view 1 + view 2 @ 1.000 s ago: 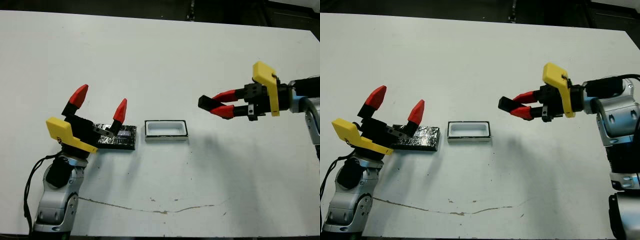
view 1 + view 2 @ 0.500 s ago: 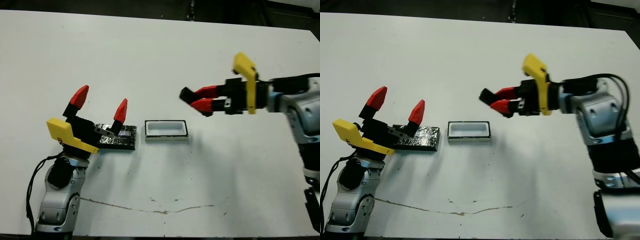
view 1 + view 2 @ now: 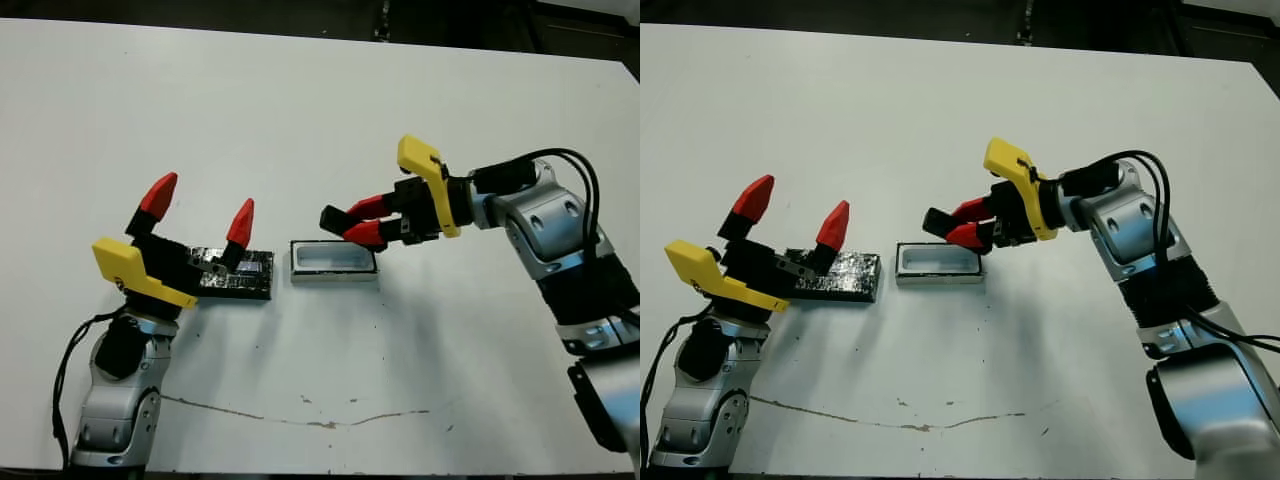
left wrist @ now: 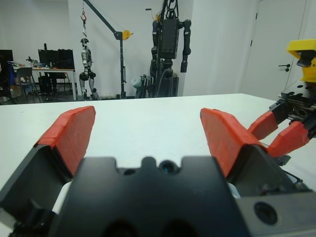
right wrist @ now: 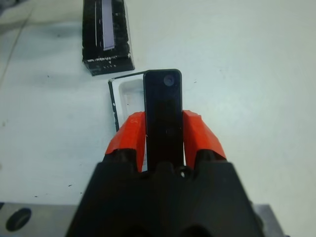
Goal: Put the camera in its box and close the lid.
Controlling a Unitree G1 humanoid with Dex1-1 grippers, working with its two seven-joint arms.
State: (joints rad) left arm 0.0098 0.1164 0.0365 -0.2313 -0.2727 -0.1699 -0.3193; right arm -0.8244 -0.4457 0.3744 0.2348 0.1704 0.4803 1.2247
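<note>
The black bar-shaped camera [image 5: 163, 113] is clamped between the red fingers of my right gripper [image 3: 350, 222], which is shut on it. Its free end [image 3: 330, 216] sticks out to the left, a little above the far right part of the box. The box [image 3: 334, 277], a shallow tray with a white inside, sits mid-table and shows under the camera in the right wrist view [image 5: 126, 96]. The crinkly black lid [image 3: 245, 276] lies flat just left of the box, partly behind my left gripper [image 3: 201, 204]. That gripper stands open over the lid's left end, holding nothing.
A thin dark crack [image 3: 300, 415] runs across the white table near its front edge. A black cable [image 3: 585, 190] loops along my right forearm. Beyond the table, the left wrist view shows parked humanoid robots [image 4: 170, 34] and a hoist [image 4: 106, 29].
My right gripper has swept left and down with the camera, from well right of the box to just above its far right side. The left arm, lid and box have not moved.
</note>
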